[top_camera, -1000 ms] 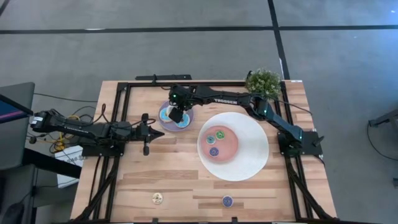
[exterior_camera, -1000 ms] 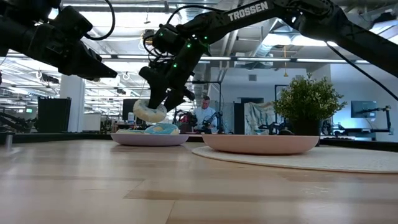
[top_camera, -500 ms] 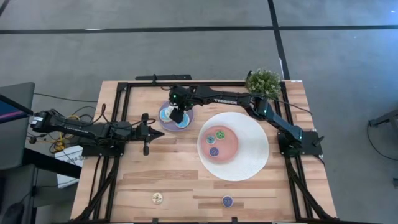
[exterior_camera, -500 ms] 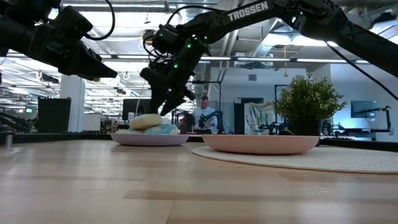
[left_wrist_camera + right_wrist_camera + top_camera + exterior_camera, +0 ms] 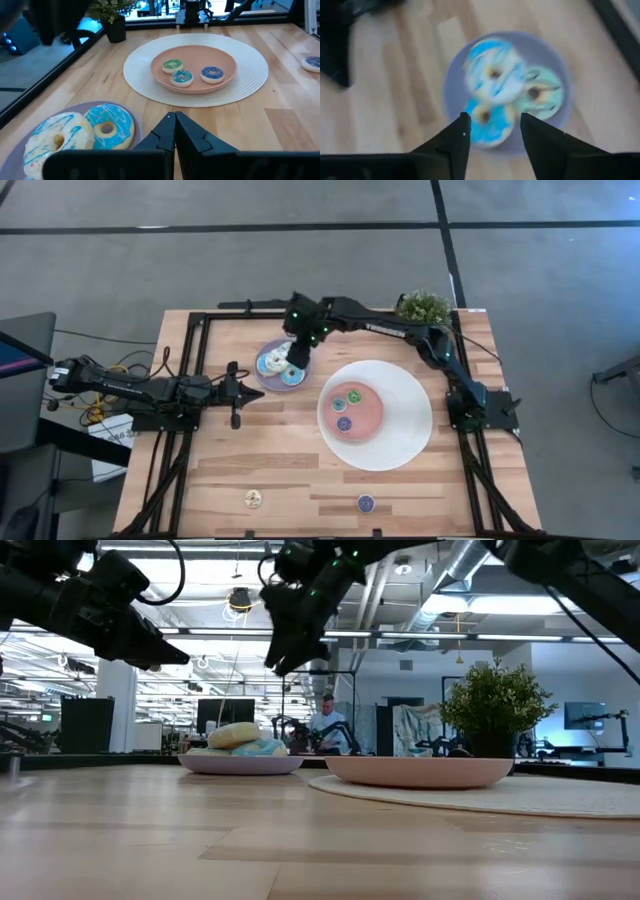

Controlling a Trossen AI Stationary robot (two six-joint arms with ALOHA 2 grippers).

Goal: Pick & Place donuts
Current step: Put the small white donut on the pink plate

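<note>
A lilac plate [image 5: 283,380] holds three larger donuts: a cream one with blue drizzle [image 5: 492,75] lying on top of a blue one [image 5: 487,120] and a mint-green one [image 5: 540,95]. My right gripper [image 5: 492,135] hangs open and empty above this plate [image 5: 282,658]. A pink plate [image 5: 372,412] carries three mini donuts [image 5: 181,77]. Two more minis lie near the table's near edge, a tan one [image 5: 253,499] and a purple one [image 5: 366,503]. My left gripper [image 5: 236,392] waits shut, left of the lilac plate.
The pink plate sits on a round white mat [image 5: 405,440] right of the lilac plate. A potted plant [image 5: 424,308] stands at the far right corner. Black frame rails run along the table's edges. Bare wood lies between the plates and the near edge.
My right gripper has let go of the cream donut, which was hanging just above the lilac plate and now lies on the other donuts there. The gripper has then risen well clear of the plate and drifted slightly toward the far right.
</note>
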